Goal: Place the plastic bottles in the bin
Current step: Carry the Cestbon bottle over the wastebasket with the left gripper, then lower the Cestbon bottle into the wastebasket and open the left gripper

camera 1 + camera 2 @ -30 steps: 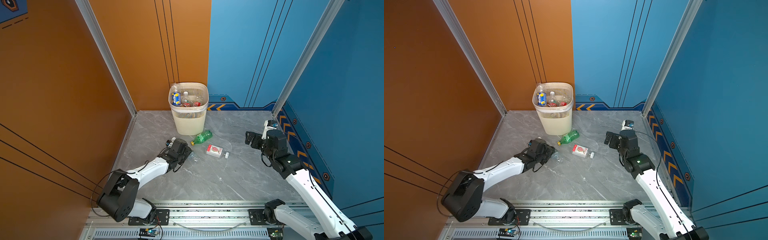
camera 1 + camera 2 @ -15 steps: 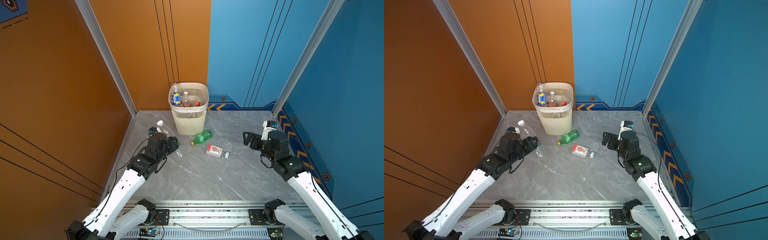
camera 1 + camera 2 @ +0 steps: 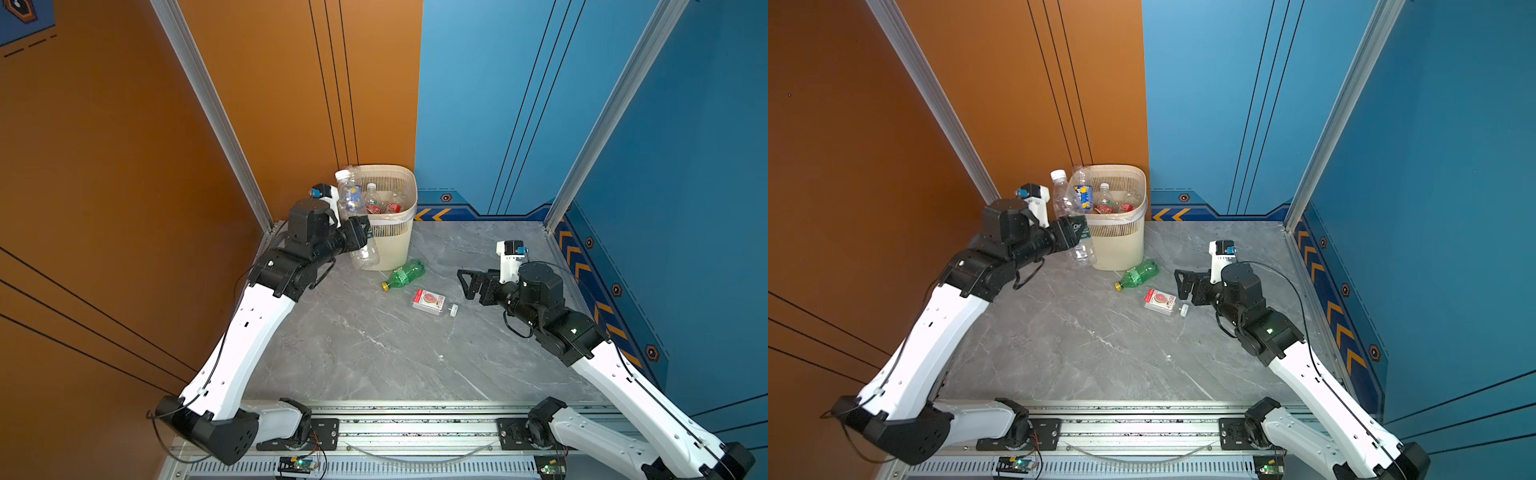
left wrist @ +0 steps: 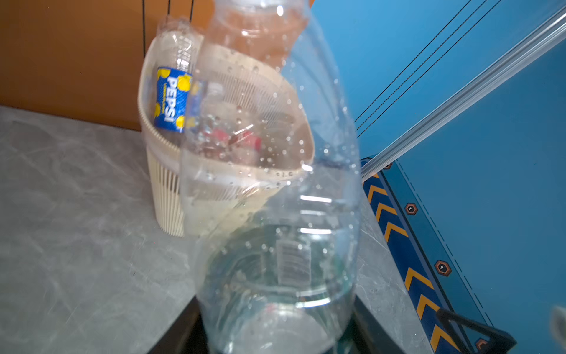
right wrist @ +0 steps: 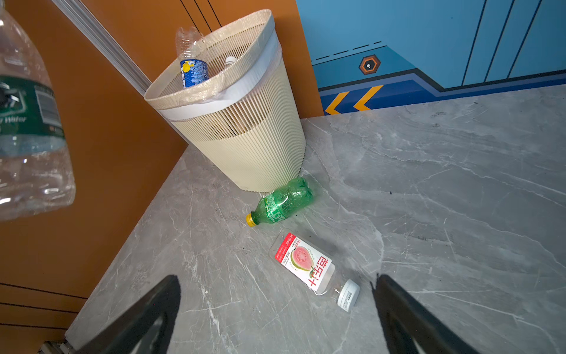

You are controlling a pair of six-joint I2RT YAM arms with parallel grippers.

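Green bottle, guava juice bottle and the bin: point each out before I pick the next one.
green bottle (image 5: 283, 203): right wrist view, on its labelled middle.
juice bottle (image 5: 303, 263): right wrist view, on the guava label.
bin (image 3: 395, 245): in a top view, on its outer wall.

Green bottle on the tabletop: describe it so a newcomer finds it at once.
Find the cream slatted bin against the back wall. At its foot, a green bottle lies on its side. Unlike the clear, red-labelled bottle beside it, it is green with a yellow cap.
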